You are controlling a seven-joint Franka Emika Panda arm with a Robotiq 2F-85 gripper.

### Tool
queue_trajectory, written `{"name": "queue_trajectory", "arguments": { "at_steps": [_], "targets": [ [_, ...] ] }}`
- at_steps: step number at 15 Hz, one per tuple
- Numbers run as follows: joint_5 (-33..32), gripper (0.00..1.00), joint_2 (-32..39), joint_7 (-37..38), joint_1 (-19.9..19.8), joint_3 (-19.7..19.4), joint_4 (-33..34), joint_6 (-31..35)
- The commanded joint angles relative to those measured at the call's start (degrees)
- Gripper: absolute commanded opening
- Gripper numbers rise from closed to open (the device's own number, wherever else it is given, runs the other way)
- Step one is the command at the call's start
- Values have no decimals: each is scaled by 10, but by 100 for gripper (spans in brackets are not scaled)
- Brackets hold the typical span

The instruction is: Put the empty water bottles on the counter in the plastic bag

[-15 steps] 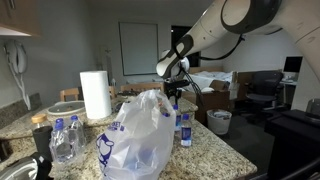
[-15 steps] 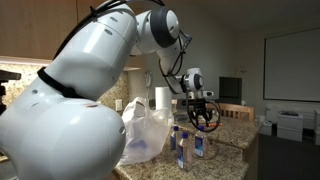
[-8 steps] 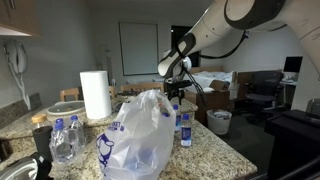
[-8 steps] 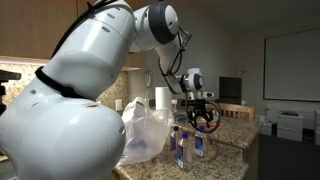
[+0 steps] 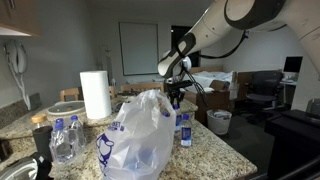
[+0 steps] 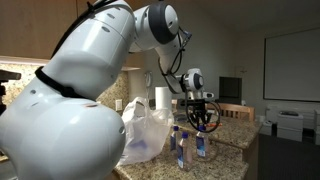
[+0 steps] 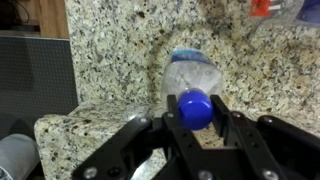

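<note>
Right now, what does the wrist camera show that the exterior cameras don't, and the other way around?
Only the wrist view shows from above the claw closing on the blue cap of an upright water bottle. Only an exterior view shows the plastic bag, the paper towel roll and other water bottles standing beside the bag. Both share the granite counter and the claw.

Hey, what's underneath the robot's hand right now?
A small clear plastic water bottle with a blue cap stands on the speckled granite counter, its cap between the closing fingers of the hand. The bottle's base is hidden beneath its own top.
</note>
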Motion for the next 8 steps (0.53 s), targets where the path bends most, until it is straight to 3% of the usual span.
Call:
{"name": "queue_trajectory", "arguments": {
  "at_steps": [1, 8],
  "targets": [
    [3, 15, -12, -6, -9, 9, -3, -20],
    [1, 15, -90, -89, -19, 25, -43, -46]
  ]
}}
